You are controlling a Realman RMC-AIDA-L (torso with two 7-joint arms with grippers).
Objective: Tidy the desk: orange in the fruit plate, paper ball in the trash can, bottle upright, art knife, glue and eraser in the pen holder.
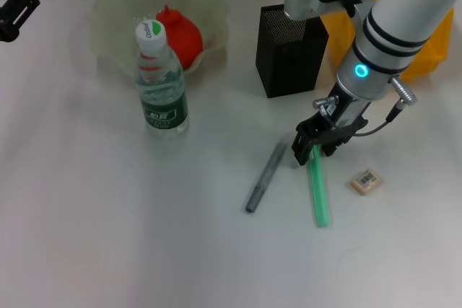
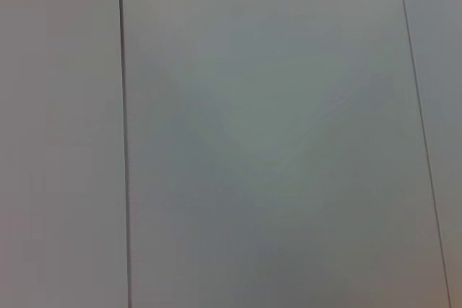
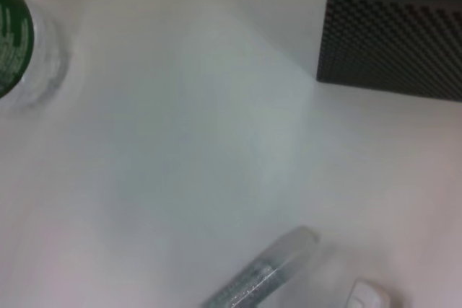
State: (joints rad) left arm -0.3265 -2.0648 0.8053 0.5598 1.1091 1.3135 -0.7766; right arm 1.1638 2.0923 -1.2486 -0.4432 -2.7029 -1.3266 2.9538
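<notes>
My right gripper point(image 1: 314, 146) is low over the table, open, with its fingers on either side of the upper end of a green stick point(image 1: 318, 196) that lies flat. A grey pen-shaped tool point(image 1: 264, 177) lies just left of it and also shows in the right wrist view point(image 3: 263, 278). I cannot tell which of the two is the knife and which the glue. A tan eraser point(image 1: 366, 181) lies to the right. The black mesh pen holder point(image 1: 289, 55) stands behind. The bottle point(image 1: 162, 91) stands upright. The orange point(image 1: 180, 37) sits in the fruit plate point(image 1: 108, 12). No paper ball is in view.
A yellow object point(image 1: 433, 52) stands behind my right arm at the back right. My left gripper point(image 1: 18, 5) is parked at the far back left, away from everything. The bottle point(image 3: 14, 41) and the pen holder point(image 3: 397, 41) also show in the right wrist view.
</notes>
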